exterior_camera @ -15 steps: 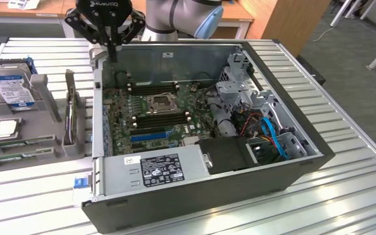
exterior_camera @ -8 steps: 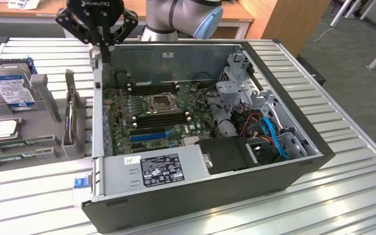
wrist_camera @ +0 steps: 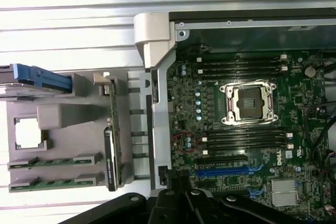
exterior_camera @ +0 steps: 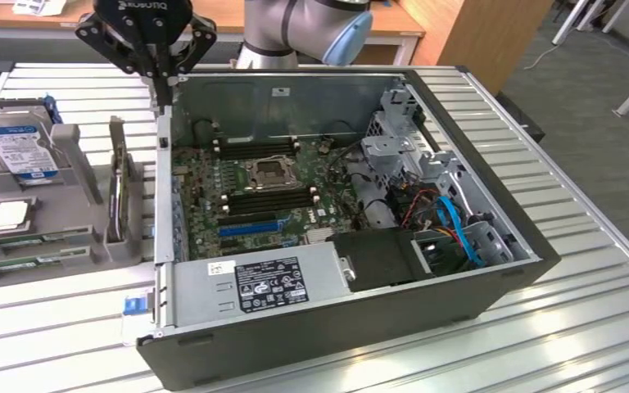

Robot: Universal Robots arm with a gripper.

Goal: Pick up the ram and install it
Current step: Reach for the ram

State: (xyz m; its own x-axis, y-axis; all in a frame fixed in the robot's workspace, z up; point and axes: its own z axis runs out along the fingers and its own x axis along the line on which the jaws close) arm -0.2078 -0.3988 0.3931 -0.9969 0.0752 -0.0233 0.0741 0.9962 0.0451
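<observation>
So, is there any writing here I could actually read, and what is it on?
"DELL": sideways on the motherboard.
"ROBOTIQ": upside down on the claw.
Print on the hard drive label: too small to read.
Print on the power supply sticker: too small to read.

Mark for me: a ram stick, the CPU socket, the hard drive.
ram stick (wrist_camera: 50, 162): wrist view, mid-length of the green board, one of two lying side by side.
CPU socket (wrist_camera: 251, 103): wrist view, centre of the open socket.
hard drive (exterior_camera: 22, 151): exterior view, on its label.
</observation>
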